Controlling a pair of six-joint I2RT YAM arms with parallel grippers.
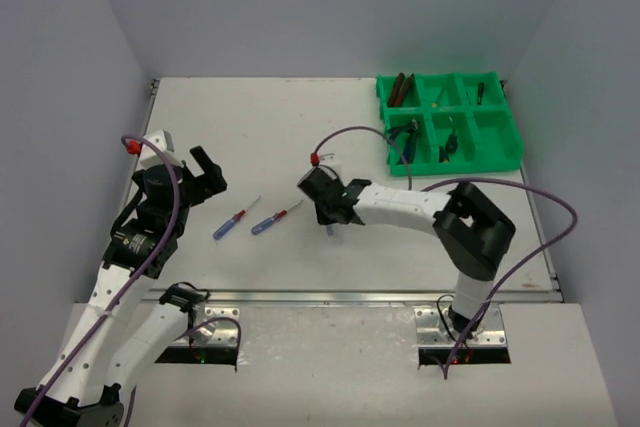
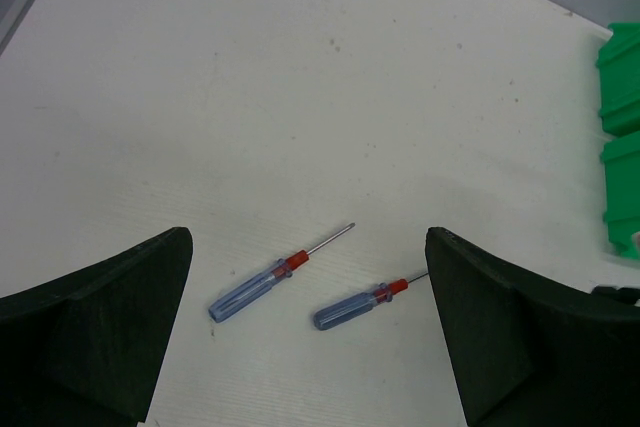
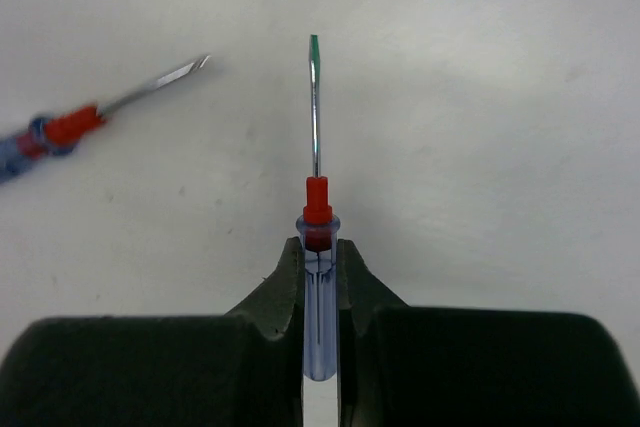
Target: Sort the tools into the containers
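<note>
- Fingers of the right gripper are pinched tight on the clear blue plastic handle of a thin red-collared screwdriver. It is mid-table, well apart from the tray, and we cannot tell whether it is lifted.
- Our left gripper gapes wide and holds nothing. It hangs above the left blue-handled screwdriver and the right blue-handled screwdriver, both loose on the white table.
- The bright green 6-compartment plastic tray already holds several tools. We judge 3 screwdrivers remain unsorted.
</note>
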